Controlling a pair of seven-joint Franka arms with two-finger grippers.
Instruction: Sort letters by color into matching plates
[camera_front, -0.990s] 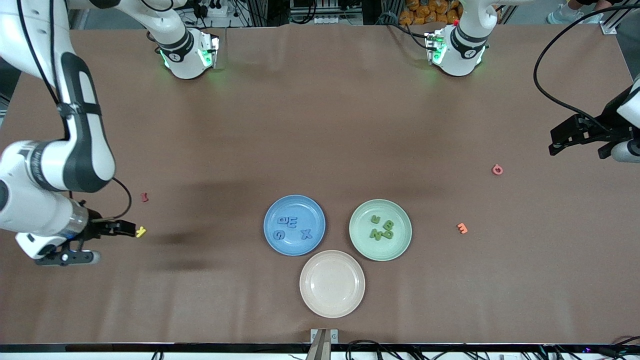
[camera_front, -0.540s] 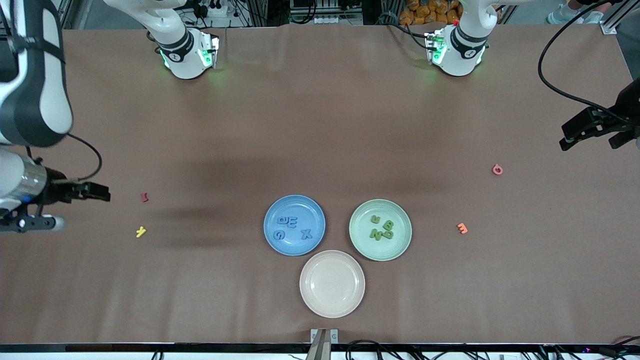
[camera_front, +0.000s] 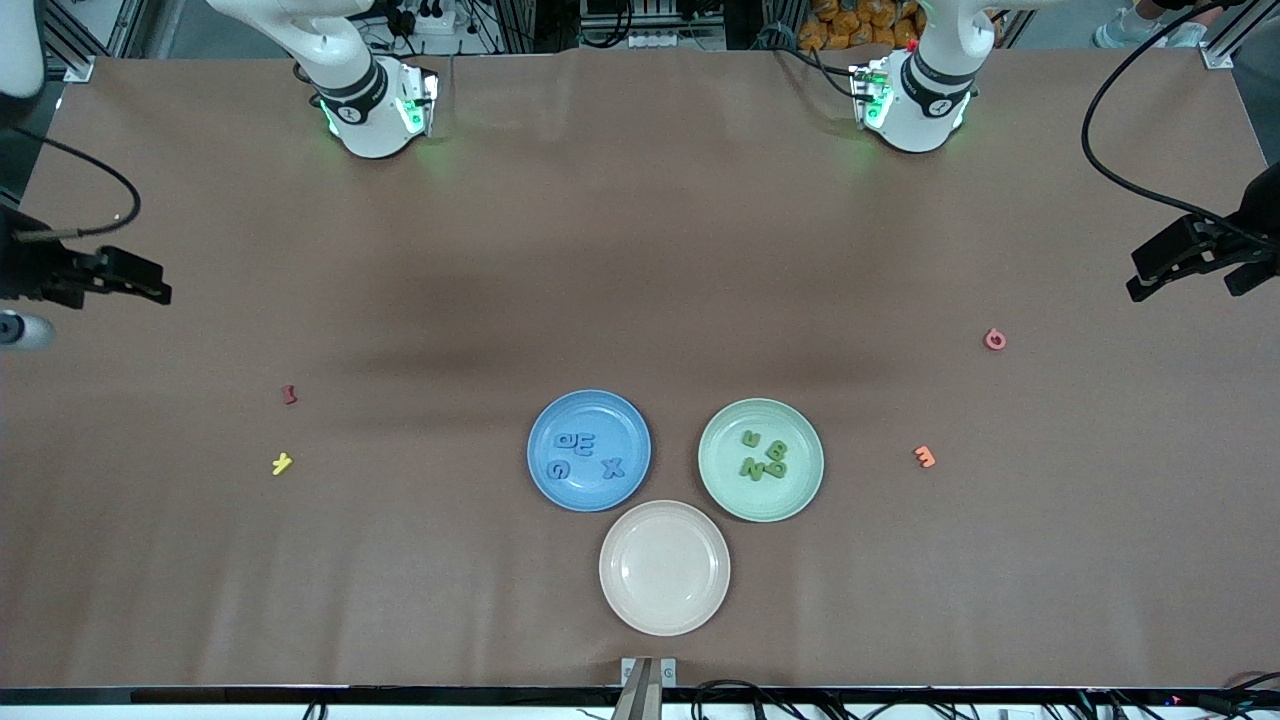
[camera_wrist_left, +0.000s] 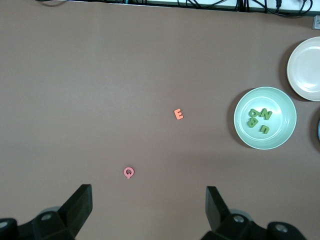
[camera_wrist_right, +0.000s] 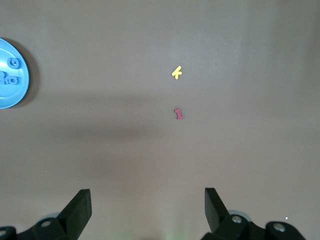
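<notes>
Now, my left gripper (camera_front: 1150, 282): jaws apart, empty, raised over bare table at my left arm's end.
My right gripper (camera_front: 150, 285): jaws apart, empty, over bare table at my right arm's end.
Blue letters (camera_front: 585, 453): four in the blue plate (camera_front: 540, 470).
Green letters (camera_front: 765, 456): four in the mint plate (camera_front: 805, 490).
Cream plate (camera_front: 664, 567): nearest the front camera.
</notes>
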